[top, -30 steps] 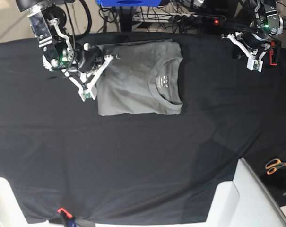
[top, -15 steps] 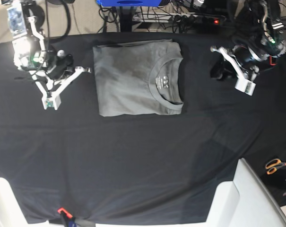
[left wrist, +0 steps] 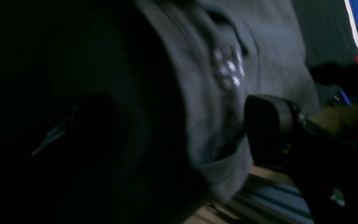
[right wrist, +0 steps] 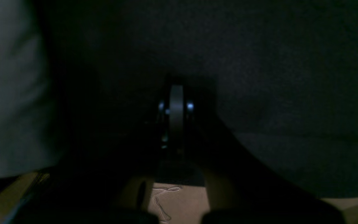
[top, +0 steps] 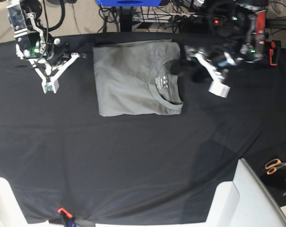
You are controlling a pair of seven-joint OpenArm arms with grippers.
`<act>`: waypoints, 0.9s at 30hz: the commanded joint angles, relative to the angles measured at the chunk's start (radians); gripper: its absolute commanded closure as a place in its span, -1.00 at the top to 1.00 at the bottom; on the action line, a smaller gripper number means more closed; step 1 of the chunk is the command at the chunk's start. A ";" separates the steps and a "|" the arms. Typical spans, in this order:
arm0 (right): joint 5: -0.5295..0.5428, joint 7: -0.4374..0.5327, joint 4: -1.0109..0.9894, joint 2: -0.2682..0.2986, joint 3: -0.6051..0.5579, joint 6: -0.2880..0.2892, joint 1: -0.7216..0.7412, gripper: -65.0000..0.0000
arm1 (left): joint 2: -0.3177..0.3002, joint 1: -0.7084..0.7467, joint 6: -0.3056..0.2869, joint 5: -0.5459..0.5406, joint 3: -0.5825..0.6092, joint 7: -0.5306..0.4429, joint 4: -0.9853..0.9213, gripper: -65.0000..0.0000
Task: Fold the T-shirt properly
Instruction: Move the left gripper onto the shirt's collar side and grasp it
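Observation:
The light grey T-shirt (top: 133, 78) lies folded into a rectangle on the black cloth (top: 133, 156), collar and white label towards the right. My left gripper (top: 186, 71) is open at the shirt's collar edge. In the left wrist view the T-shirt (left wrist: 259, 40) shows its label between the two dark fingers (left wrist: 269, 130) of the left gripper (left wrist: 179, 124). My right gripper (top: 80, 56) is shut and empty, a little left of the shirt. In the right wrist view the right gripper (right wrist: 176, 93) hangs over black cloth with the T-shirt (right wrist: 11, 93) at the left.
Orange-handled scissors (top: 275, 165) lie at the right edge. A white surface (top: 247, 198) stands at the bottom right. A small red clip (top: 62, 211) sits at the front edge. Cables and a blue item (top: 128, 2) lie behind the table.
My left gripper has moved left across the cloth to the shirt's collar edge. My right gripper pulled away left off the shirt and now sits beside it.

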 commanded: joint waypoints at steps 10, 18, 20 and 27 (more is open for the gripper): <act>-0.001 0.022 0.013 0.009 0.008 0.013 0.005 -1.00 | 0.064 -0.069 -0.012 0.030 0.017 -0.060 -0.169 1.00; -0.001 0.022 0.013 0.009 0.009 0.013 0.008 -1.00 | 0.143 -0.102 -0.012 0.228 0.095 -0.062 -0.186 1.00; -0.001 0.022 0.013 0.009 0.009 0.013 0.008 -1.00 | 0.166 -0.105 -0.012 0.266 0.095 -0.062 -0.186 1.00; -0.001 0.022 0.013 0.009 0.009 0.013 0.008 -1.00 | 0.197 -0.132 -0.012 0.323 0.085 -0.062 -0.238 1.00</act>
